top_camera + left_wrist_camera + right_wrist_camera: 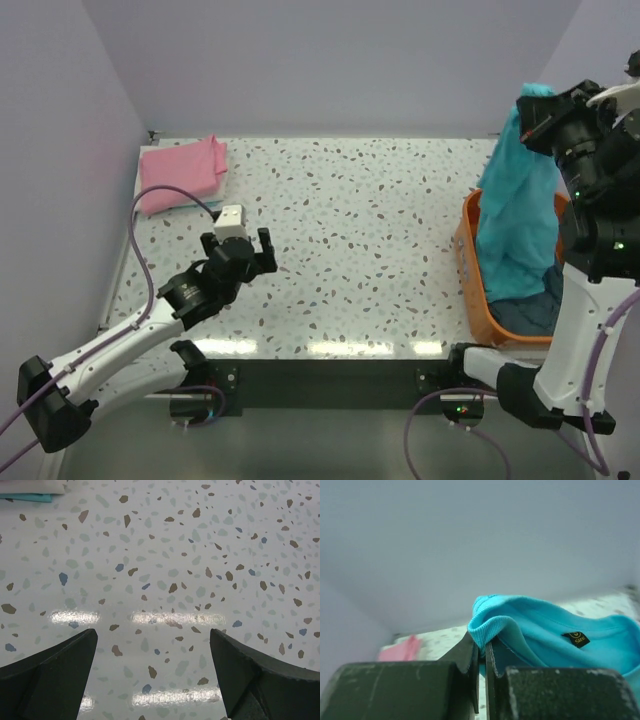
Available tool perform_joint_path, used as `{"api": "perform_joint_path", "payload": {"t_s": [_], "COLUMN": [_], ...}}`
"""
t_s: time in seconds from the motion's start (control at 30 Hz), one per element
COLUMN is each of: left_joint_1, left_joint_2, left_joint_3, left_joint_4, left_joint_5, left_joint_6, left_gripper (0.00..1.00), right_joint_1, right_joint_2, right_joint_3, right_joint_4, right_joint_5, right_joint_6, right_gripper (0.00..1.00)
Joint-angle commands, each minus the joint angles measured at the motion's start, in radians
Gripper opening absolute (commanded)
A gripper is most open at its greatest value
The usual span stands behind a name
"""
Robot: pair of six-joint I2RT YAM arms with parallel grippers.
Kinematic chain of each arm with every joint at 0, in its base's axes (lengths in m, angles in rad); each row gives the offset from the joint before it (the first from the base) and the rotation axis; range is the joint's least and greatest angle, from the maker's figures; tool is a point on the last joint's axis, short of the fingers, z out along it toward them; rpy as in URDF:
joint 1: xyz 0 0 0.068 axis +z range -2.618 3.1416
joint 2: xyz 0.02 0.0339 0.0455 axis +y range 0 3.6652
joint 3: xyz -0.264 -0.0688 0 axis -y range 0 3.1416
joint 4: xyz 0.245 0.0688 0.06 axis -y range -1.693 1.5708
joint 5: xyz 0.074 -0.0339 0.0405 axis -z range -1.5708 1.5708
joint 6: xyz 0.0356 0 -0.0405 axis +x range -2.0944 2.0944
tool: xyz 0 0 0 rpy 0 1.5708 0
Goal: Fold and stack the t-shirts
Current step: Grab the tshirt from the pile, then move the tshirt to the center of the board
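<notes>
My right gripper (532, 112) is raised high over the orange tub (470, 270) at the right and is shut on the ribbed collar of the turquoise t-shirt (518, 215), which hangs down into the tub. The right wrist view shows the collar (492, 625) pinched between the jaws. A dark grey-blue t-shirt (535, 310) lies in the tub's bottom. A folded pink t-shirt (182, 172) lies at the table's far left corner, on top of a teal edge (27, 498). My left gripper (250, 250) is open and empty, low over the bare speckled table (165, 565).
Grey walls close the table at the back and left. The tub stands at the right edge beside the right arm's base. A purple cable (150, 215) loops above the left arm.
</notes>
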Motion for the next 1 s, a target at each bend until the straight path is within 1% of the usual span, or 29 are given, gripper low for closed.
{"api": "perform_joint_path", "payload": {"t_s": [0.0,0.03,0.07,0.1,0.13,0.17,0.2,0.23,0.27,0.3,0.33,0.37,0.4,0.47,0.5,0.63,0.67,0.7,0.73,0.77,0.8,0.83,0.87,0.9,0.93,0.97], "left_joint_1": [0.003,0.001,0.003,0.003,0.003,0.003,0.003,0.001,0.003,0.001,0.003,0.003,0.003,0.003,0.001,0.003,0.003,0.003,0.003,0.003,0.001,0.003,0.003,0.003,0.003,0.003], "left_joint_2": [-0.045,-0.058,-0.062,-0.065,-0.071,-0.071,-0.071,-0.071,-0.071,-0.070,-0.068,-0.068,-0.067,-0.065,-0.068,-0.102,-0.113,-0.120,-0.140,-0.150,-0.157,-0.168,-0.171,-0.177,-0.180,-0.182], "left_joint_3": [-0.028,-0.030,-0.027,-0.025,-0.022,-0.022,-0.022,-0.022,-0.022,-0.019,-0.012,-0.005,-0.001,0.021,0.025,0.028,0.027,0.027,0.028,0.030,0.033,0.048,0.057,0.065,0.071,0.071], "left_joint_4": [0.046,0.043,0.043,0.043,0.041,0.038,0.038,0.035,0.030,0.024,0.017,-0.006,-0.020,-0.078,-0.098,-0.210,-0.247,-0.264,-0.281,-0.319,-0.348,-0.381,-0.429,-0.450,-0.464,-0.467], "left_joint_5": [-0.026,-0.029,-0.032,-0.038,-0.041,-0.044,-0.049,-0.051,-0.054,-0.057,-0.058,-0.058,-0.064,-0.069,-0.069,-0.087,-0.090,-0.094,-0.098,-0.106,-0.135,-0.149,-0.156,-0.167,-0.172,-0.173], "left_joint_6": [-0.023,-0.024,-0.024,-0.026,-0.027,-0.029,-0.032,-0.035,-0.038,-0.049,-0.055,-0.064,-0.088,-0.130,-0.170,-0.283,-0.299,-0.320,-0.328,-0.336,-0.378,-0.400,-0.427,-0.438,-0.447,-0.452], "left_gripper": [1.00,1.00,1.00,1.00,1.00,1.00,1.00,1.00,1.00,1.00,1.00,1.00,1.00,1.00,1.00,1.00,1.00,1.00,1.00,1.00,1.00,1.00,1.00,1.00,1.00,1.00], "right_joint_1": [0.136,0.176,0.240,0.282,0.331,0.474,0.548,0.625,0.762,0.812,0.851,0.903,0.922,0.967,0.981,0.992,0.994,0.994,0.992,0.985,0.985,0.985,0.982,0.974,0.960,0.905], "right_joint_2": [0.084,0.102,0.139,0.166,0.196,0.232,0.331,0.386,0.453,0.572,0.634,0.670,0.703,0.696,0.693,0.728,0.707,0.690,0.661,0.582,0.506,0.430,0.268,0.206,0.155,0.103], "right_joint_3": [0.133,0.181,0.194,0.202,0.240,0.275,0.380,0.448,0.520,0.595,0.725,0.760,0.751,0.670,0.636,0.628,0.612,0.572,0.550,0.509,0.328,0.191,0.051,-0.169,-0.254,-0.334], "right_joint_4": [0.165,0.193,0.233,0.338,0.366,0.376,0.338,0.301,0.266,0.215,0.210,0.228,0.307,0.423,0.498,0.509,0.499,0.412,0.334,0.266,0.212,0.234,0.267,0.282,0.256,0.221], "right_joint_5": [-0.352,-0.366,-0.392,-0.435,-0.459,-0.450,-0.426,-0.383,-0.313,-0.296,-0.277,-0.277,-0.263,-0.219,-0.161,-0.101,-0.079,-0.043,0.093,0.141,0.186,0.255,0.313,0.376,0.490,0.511], "right_joint_6": [0.093,0.122,0.148,0.197,0.208,0.196,0.139,0.105,0.064,0.017,0.019,0.022,0.034,0.045,0.038,0.051,0.045,0.029,0.038,0.051,0.054,0.051,0.047,0.048,0.061,0.082], "right_gripper": [0.00,0.00,0.00,0.00,0.00,0.00,0.00,0.00,0.00,0.00,0.00,0.00,0.00,0.00,0.00,0.00,0.00,0.00,0.00,0.00,0.00,0.00,0.00,0.00,0.00,0.02]}}
